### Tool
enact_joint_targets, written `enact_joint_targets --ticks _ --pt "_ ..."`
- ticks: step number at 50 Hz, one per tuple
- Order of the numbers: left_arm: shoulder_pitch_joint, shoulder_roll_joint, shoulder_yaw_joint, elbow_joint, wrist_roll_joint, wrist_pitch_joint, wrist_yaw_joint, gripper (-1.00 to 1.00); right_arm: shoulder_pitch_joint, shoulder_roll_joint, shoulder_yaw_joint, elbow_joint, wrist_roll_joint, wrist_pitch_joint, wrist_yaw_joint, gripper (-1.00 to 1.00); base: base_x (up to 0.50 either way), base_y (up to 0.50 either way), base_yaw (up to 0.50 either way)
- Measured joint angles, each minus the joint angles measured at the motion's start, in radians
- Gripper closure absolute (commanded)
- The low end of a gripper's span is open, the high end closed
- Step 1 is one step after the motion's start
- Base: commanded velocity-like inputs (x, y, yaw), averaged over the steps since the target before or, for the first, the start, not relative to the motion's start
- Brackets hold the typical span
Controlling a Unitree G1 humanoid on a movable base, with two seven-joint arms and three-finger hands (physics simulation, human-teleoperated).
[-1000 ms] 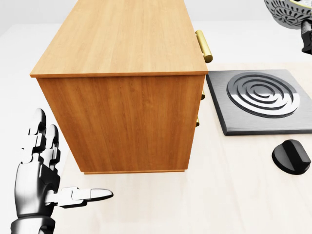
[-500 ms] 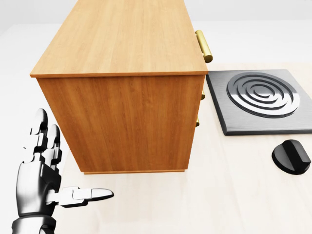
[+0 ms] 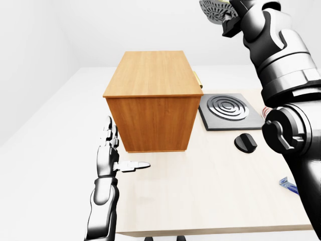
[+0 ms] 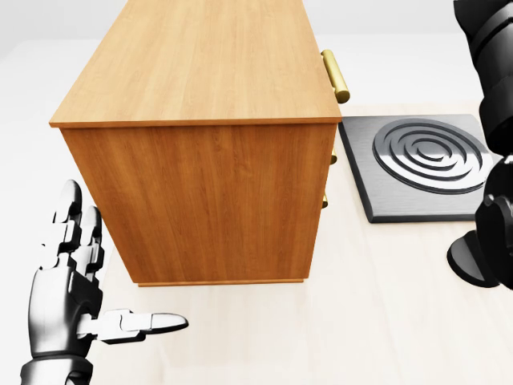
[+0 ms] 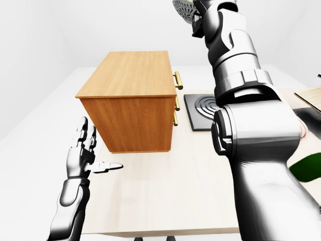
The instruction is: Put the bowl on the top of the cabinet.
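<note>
The patterned grey bowl (image 3: 212, 10) hangs high at the top edge of the left-eye view, above and to the right of the wooden cabinet (image 3: 152, 103). My right hand (image 3: 229, 19) is shut on its rim, arm raised steeply. The bowl is cut off by the frame and does not show in the head view. The cabinet top (image 4: 204, 60) is bare, and brass handles (image 4: 335, 74) line its right side. My left hand (image 4: 120, 277) stands open beside the cabinet's lower left corner, fingers up and thumb pointing right, touching nothing.
A dark hotplate with silver rings (image 4: 425, 164) lies on the table right of the cabinet, with a black knob (image 3: 245, 142) below it. A small blue item (image 3: 289, 185) lies near the table's right edge. My right arm (image 4: 497, 144) covers the head view's right edge.
The bowl and right hand left the head view's top right corner upward. The right arm now fills that view's right edge and hides part of the knob. The left hand barely shifted.
</note>
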Motion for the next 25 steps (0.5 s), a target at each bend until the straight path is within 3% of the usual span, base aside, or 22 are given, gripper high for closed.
enact_joint_targets --ticks 25 --pt "0.002 0.000 0.002 -0.003 -0.004 0.000 -0.008 -1.00 -0.017 0.156 0.036 -0.007 0.016 0.000 -0.008 1.00 0.00 0.00 0.00"
